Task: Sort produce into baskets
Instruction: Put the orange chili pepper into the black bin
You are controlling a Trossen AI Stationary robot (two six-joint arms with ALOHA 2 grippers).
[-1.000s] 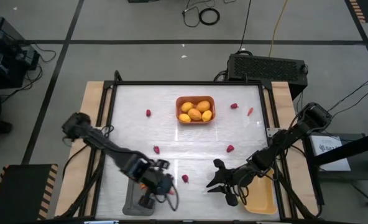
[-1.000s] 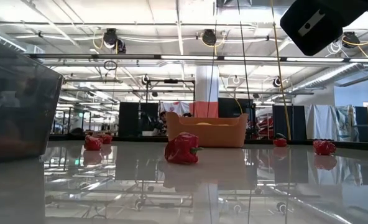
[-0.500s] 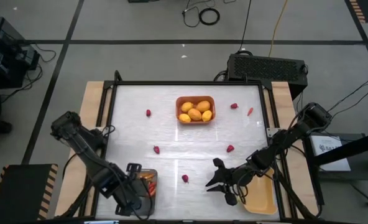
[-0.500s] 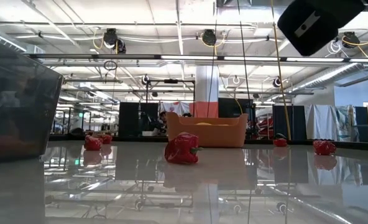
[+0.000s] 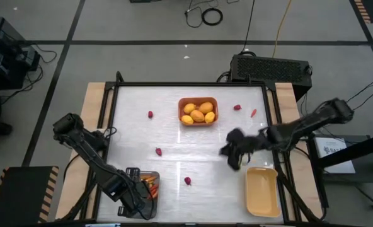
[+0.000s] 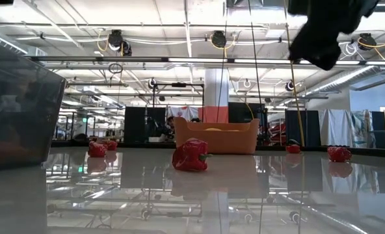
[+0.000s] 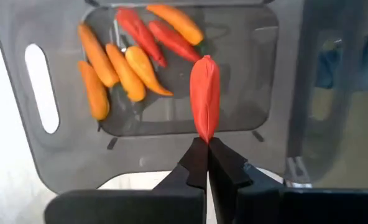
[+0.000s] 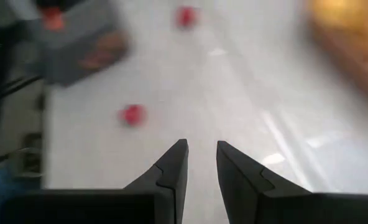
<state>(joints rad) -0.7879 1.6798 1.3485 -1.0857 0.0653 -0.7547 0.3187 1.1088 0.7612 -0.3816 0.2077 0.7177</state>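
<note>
1. Left hand (image 7: 204, 144): over the dark grey basket (image 7: 66, 165) at the worktop's (image 5: 174, 135) near-left corner; fingers pressed together, pinching the tip of one red chili pepper (image 7: 205, 93), which hangs above the basket floor.
2. Dark grey basket, contents: several orange and red chili peppers (image 7: 127, 65) lying loose on its floor, bunched toward one end.
3. Loose red bell peppers on the worktop, left half: one toward the far side (image 5: 150, 115), one mid-depth (image 5: 159, 151), one nearer the front (image 5: 188, 181).
4. Orange-brown basket (image 5: 198, 120): far centre of the worktop; holds yellow-orange lemon-like fruits (image 5: 200, 114).
5. Right hand (image 8: 201, 163): above the worktop right of centre, beyond the pale yellow basket; fingers a little apart, nothing between them.
6. Far right: one red bell pepper and, just beside it, a small chili pepper (image 5: 253, 113).
7. Pale yellow basket (image 5: 262, 191): near-right corner.
</note>
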